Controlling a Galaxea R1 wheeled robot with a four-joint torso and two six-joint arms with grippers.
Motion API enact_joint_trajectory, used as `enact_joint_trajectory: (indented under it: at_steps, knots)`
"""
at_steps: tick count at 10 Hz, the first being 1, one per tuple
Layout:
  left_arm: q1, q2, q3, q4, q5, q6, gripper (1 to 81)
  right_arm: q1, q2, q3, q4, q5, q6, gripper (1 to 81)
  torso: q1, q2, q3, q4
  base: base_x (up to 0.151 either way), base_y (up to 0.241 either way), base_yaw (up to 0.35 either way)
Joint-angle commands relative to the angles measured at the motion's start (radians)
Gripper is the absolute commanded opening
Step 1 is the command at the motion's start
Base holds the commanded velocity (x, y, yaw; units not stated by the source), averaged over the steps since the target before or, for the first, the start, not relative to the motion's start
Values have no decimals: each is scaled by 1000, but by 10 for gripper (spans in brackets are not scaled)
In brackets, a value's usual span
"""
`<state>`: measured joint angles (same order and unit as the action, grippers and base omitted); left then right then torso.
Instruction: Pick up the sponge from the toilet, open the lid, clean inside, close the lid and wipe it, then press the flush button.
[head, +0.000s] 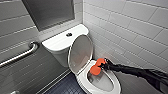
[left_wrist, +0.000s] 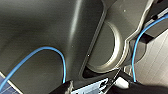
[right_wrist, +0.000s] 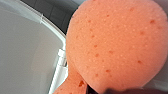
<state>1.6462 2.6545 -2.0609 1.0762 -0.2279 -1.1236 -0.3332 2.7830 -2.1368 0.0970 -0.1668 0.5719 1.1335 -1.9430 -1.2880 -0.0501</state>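
Your robot faces a corner of white tiled wall (head: 130, 30), with a dark tiled floor (head: 65, 87) below and a dark panel (head: 48, 11) set high in the wall. The toilet (head: 58, 43) stands in that corner, its boxy tank against the wall and its oval bowl reaching toward you. The lid (head: 80, 53) is raised and leans back near the tank, its inner face turned toward the bowl. The white ring seat (head: 113, 83) lies down around the open bowl. A metal grab bar (head: 22, 53) slants along the wall to the left of the tank.

Your right arm comes in low from the right edge of the head view, a black sleeve stretched over the far rim of the seat. The right gripper (head: 103, 65) sits at the bowl's back edge, just beside the foot of the raised lid. Its fingers pinch the sponge (head: 97, 67) at its middle, so that the orange-red pad bulges into two lobes. The lower lobe hangs over the opening of the bowl. In the right wrist view the sponge (right_wrist: 117, 42) looms large, pitted and squeezed narrow where it is gripped. The dark round flush button (head: 69, 34) sits on the flat tank top.
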Motion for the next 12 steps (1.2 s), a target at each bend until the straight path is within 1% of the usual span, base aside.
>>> enact_joint_trajectory:
  at_steps: [1,3,4,6,7,8,9,12]
  knots:
    - [50,-23,21,5,-41,4,811,128,-26,2,23,-3,29,10,0,0,0,0,0,0,0]
    - [51,-30,24,11,-44,4,811,92,-50,8,23,55,85,10,0,0,0,0,0,0,0]
    - [57,-28,24,13,-42,4,811,76,-58,9,21,62,109,10,0,0,0,0,0,0,0]
    - [60,-27,22,13,-42,4,811,35,-89,46,21,113,143,10,0,0,0,0,0,0,0]
    - [59,-23,22,13,-42,5,811,15,-139,118,21,147,151,10,0,0,0,0,0,0,0]
    - [60,-19,21,14,-44,5,811,-2,-188,184,20,164,169,10,0,0,0,0,0,0,0]
    - [60,-17,19,13,-44,15,811,-20,-244,245,20,176,175,10,0,0,0,0,0,0,0]
    - [60,-10,19,14,-44,25,811,-89,-349,358,20,228,175,10,0,0,0,0,0,0,0]
